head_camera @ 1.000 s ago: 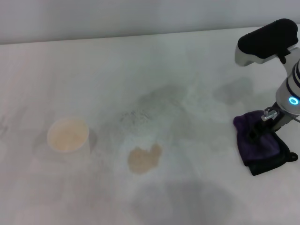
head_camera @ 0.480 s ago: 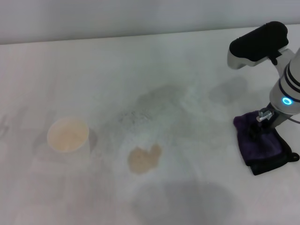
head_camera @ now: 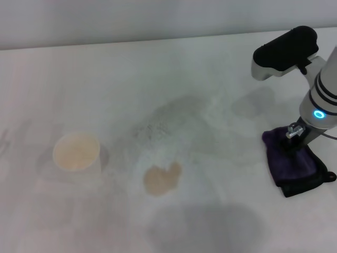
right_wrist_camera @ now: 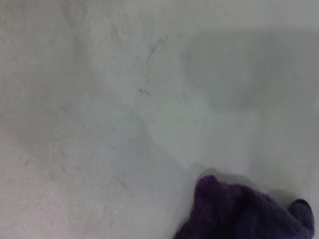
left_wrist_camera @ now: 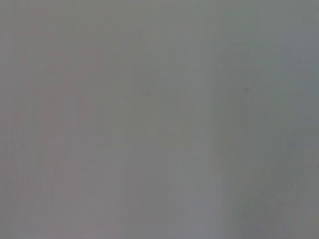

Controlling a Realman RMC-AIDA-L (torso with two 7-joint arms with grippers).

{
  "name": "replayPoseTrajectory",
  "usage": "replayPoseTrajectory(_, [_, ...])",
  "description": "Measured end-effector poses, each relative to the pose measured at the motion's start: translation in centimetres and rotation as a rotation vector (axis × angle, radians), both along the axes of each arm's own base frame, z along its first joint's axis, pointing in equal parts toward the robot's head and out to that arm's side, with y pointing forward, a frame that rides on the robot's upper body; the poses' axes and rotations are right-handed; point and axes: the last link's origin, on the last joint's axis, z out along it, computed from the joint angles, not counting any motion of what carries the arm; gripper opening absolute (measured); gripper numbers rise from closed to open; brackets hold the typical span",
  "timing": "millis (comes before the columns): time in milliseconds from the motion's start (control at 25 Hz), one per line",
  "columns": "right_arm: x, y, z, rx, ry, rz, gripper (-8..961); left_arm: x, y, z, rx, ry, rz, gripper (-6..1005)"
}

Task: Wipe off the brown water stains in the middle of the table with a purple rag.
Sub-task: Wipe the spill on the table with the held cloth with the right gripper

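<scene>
The counter (head_camera: 105, 79) is a white, matt surface, smooth but marked with a faint grey powdery smear (head_camera: 174, 118) that looks dry and dusty. The stain (head_camera: 162, 178) is a thin, flat film of light-tan liquid with soft edges and no shine. The rag (head_camera: 292, 166) is a fuzzy, deep purple cloth with a nap that shows as soft tufts in the right wrist view (right_wrist_camera: 239, 211); its edge is black. The cup (head_camera: 77, 153) looks like matt white paper or plastic. The right arm (head_camera: 321, 95) has smooth, glossy white and black plastic shells with a small bright metal fitting (head_camera: 293, 131).
</scene>
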Motion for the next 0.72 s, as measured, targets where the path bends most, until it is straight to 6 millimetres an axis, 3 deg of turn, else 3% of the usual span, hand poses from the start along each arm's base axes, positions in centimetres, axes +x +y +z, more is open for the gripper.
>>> replayPoseTrajectory(80, [-0.2,0.1,-0.2,-0.008,-0.003,0.005,86,0.1,0.2,-0.1,-0.003,-0.001,-0.005,885])
replayPoseTrajectory(240, [-1.8,0.2,-1.5,-0.053,0.029,0.050,86,0.3,0.4,-0.2,-0.007,-0.003,-0.009,886])
replayPoseTrajectory(720, [-9.9,-0.5,-8.5,-0.273,0.204,0.279,87,0.6,0.8,-0.5,-0.013,0.003,-0.022,885])
